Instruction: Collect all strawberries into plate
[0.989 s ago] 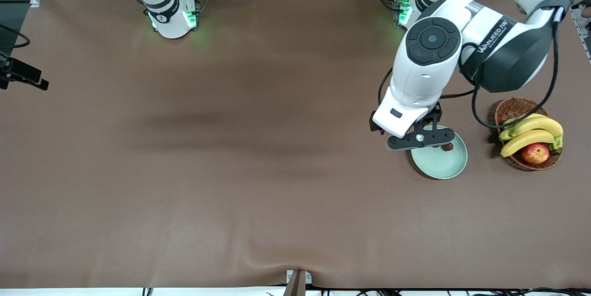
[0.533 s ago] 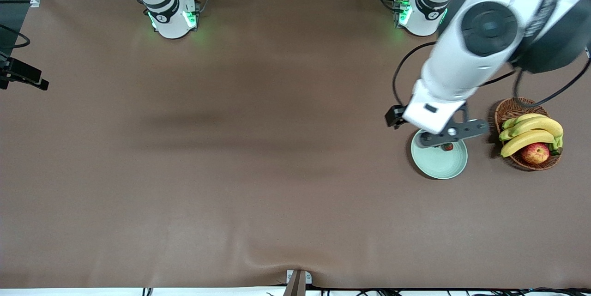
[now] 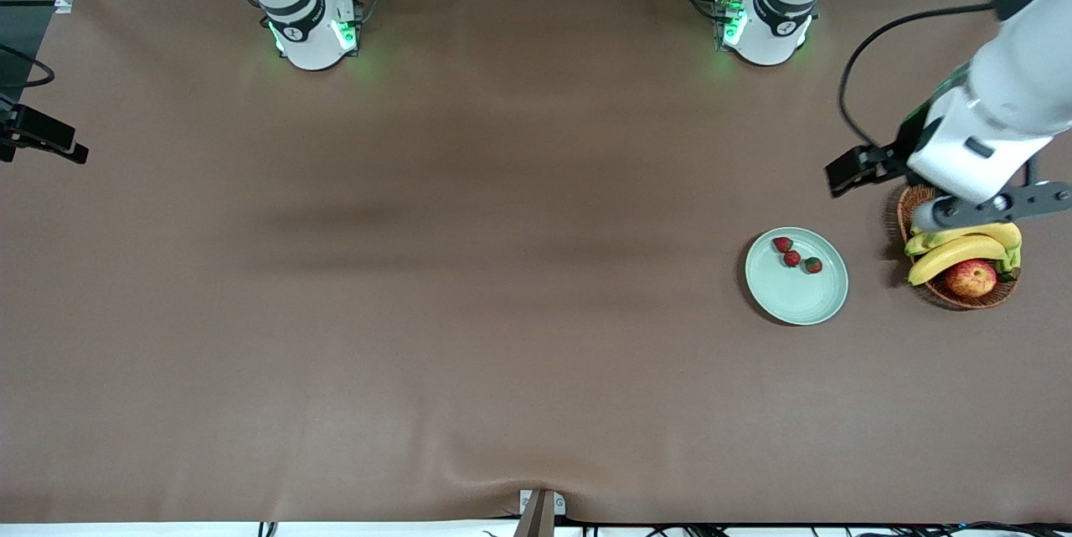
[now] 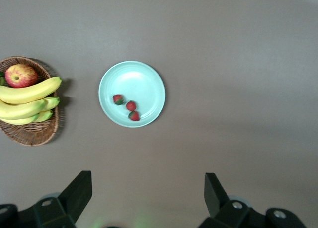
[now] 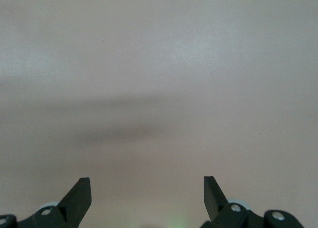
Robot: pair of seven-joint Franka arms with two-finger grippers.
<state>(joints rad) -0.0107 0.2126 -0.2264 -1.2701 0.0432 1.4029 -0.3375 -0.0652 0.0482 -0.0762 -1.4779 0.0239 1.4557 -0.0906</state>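
Strawberries collected in plate

Left gripper (released) hangs over bare table; right gripper waits released; a clean retreat should finish.

Even, soft overhead light covers the brown counter, with broad faint shadow bands across its middle. Green glow spills beside both arm bases. The right wrist view looks pale, washed out and hazy.

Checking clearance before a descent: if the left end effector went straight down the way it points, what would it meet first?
Probably bare brown table: the open left end effector has nothing between its fingers, though depth is unclear.
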